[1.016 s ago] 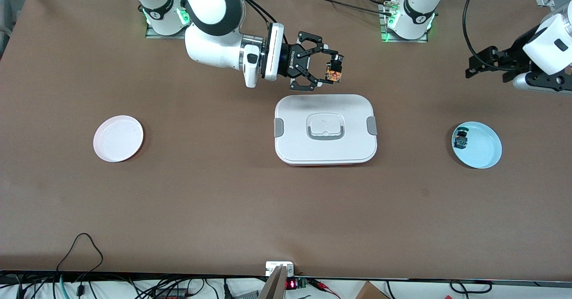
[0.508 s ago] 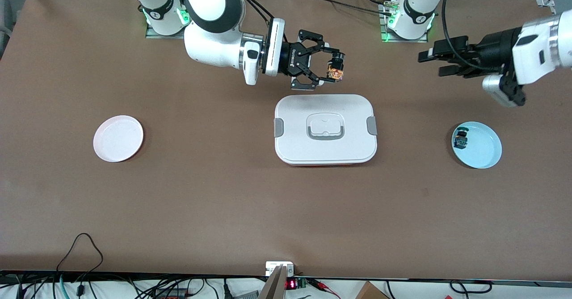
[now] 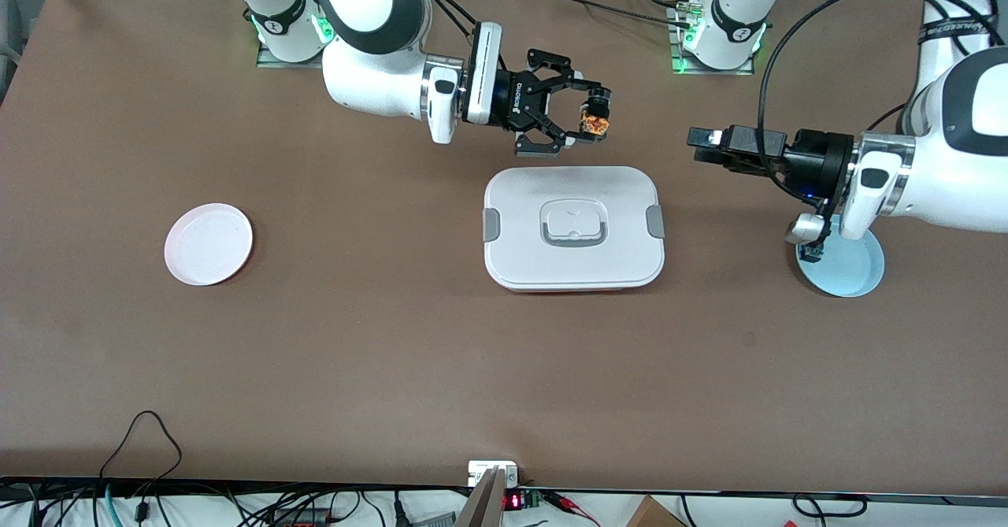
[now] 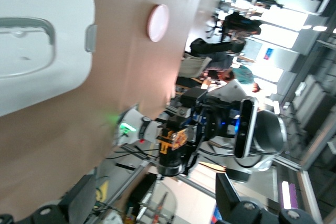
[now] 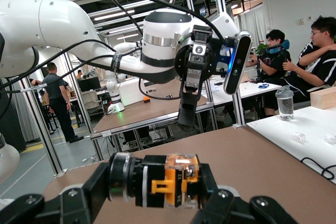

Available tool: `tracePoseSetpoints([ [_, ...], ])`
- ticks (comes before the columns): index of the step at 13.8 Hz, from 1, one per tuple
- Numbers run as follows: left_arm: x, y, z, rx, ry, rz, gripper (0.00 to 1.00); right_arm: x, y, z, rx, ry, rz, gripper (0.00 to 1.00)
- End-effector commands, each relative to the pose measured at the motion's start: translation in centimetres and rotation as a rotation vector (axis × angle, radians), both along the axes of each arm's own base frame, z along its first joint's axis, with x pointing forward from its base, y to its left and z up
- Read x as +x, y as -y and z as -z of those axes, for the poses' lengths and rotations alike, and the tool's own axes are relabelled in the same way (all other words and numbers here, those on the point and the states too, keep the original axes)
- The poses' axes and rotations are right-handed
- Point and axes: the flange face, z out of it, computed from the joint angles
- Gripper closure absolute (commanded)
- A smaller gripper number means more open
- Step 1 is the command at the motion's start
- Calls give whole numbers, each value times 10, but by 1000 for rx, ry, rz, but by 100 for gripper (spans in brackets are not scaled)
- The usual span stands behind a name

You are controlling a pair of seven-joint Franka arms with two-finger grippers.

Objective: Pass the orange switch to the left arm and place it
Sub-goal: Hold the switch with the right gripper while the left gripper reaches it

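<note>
Two white arms are reaching toward each other above a wide brown table (image 3: 394, 354), with aluminium framing, other benches and seated people filling the room around it. Largest on the table is the white box (image 3: 573, 228), sitting midway between a pink plate (image 3: 208, 243) and a pale blue plate (image 3: 854, 271). Lettering on the left arm's band is too small to read, possibly a maker's name. Over the table just past the box, the right gripper (image 3: 587, 121) is pinching the orange switch (image 3: 592, 124) (image 5: 176, 184) (image 4: 172, 141). Facing it, the left gripper (image 3: 701, 146) is hovering with fingers (image 4: 228, 195) spread wide, holding nothing.
</note>
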Motion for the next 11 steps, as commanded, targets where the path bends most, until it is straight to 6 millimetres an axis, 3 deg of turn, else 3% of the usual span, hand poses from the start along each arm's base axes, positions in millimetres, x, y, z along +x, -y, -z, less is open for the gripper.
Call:
tracePoseSetpoints([
  [1,-8,8,7,-98,-1,-35,0,2,-4,-4,22,25,3,100],
  [3,-24,33,31,-191,15,-61,0,1,-4,-4,22,27,1,100],
  [5,-41,42,55,-281,75,-122,0,1,-4,-4,22,25,1,100],
  [9,-55,49,67,-291,66,-109,0,1,-4,-4,22,25,1,100],
  [11,-64,67,70,-355,54,-117,0,1,-4,-4,22,25,1,100],
])
